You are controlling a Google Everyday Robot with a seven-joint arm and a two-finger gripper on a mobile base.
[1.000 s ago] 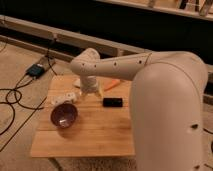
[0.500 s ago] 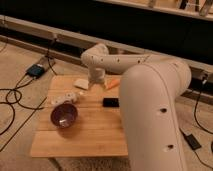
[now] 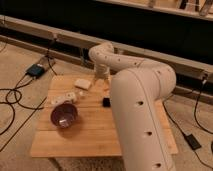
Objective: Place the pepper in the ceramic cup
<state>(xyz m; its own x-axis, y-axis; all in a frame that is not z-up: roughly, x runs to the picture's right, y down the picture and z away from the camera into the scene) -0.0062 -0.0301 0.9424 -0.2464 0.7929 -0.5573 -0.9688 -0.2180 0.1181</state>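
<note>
The claw [image 3: 102, 76] hangs released over the tabletop's [image 3: 90, 135] 12 o'clock edge, the pepper partly in view, the ceramic cup [image 3: 70, 96] toward 9 o'clock beside the purple bowl [image 3: 64, 115].

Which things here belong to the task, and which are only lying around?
For the job: ceramic cup, left on the table; gripper, over its far edge. The pepper is partly visible.
Lying about: purple bowl, black block, white pad.
</note>
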